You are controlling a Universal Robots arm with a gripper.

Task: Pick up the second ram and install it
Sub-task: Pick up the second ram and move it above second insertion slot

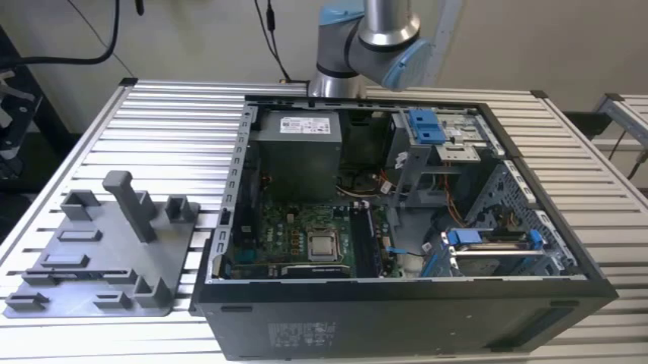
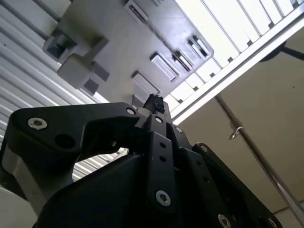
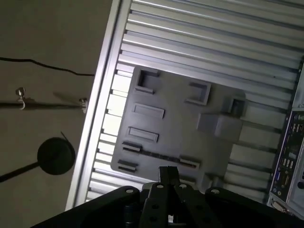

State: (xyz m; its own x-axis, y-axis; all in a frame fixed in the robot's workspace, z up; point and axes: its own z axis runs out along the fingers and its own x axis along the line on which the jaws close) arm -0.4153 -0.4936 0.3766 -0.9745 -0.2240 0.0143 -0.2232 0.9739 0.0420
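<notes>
One counter (image 1: 152, 129): slatted metal, seen in the exterior view; everything else is carried on it.
Computer case (image 1: 405, 318): laid on its side with the cover off, so that the motherboard (image 1: 303, 235) is exposed. It is set just beside the tray (image 1: 167, 254), on the exterior view's right.
Arm (image 1: 369, 38): mounted behind the case. Its wrist is judged to stand high above the counter, since the whole tray is looked down on in the first wrist view.
Tray: grey plastic with upright posts and shallow pockets, placed near the counter's edge on the exterior view's left.
Gripper (image 3: 169, 170): in the first wrist view it is closed down narrow, with nothing seen held. It is poised over the tray and well apart from it.
Second ram (image 3: 156, 155): taken to be the thin dark strip set on edge in the long slot of the tray, between two small brackets. Nothing is touching it, and the pick-up is judged not yet made.
Handling: the stick is judged light, stiff and thin, yet fragile. The chips and the contact edge are best left untouched. Hold is best taken across the two flat faces near the middle of the upper edge, so that tilting is avoided. The smooth faces may slip if pinched too lightly.
</notes>
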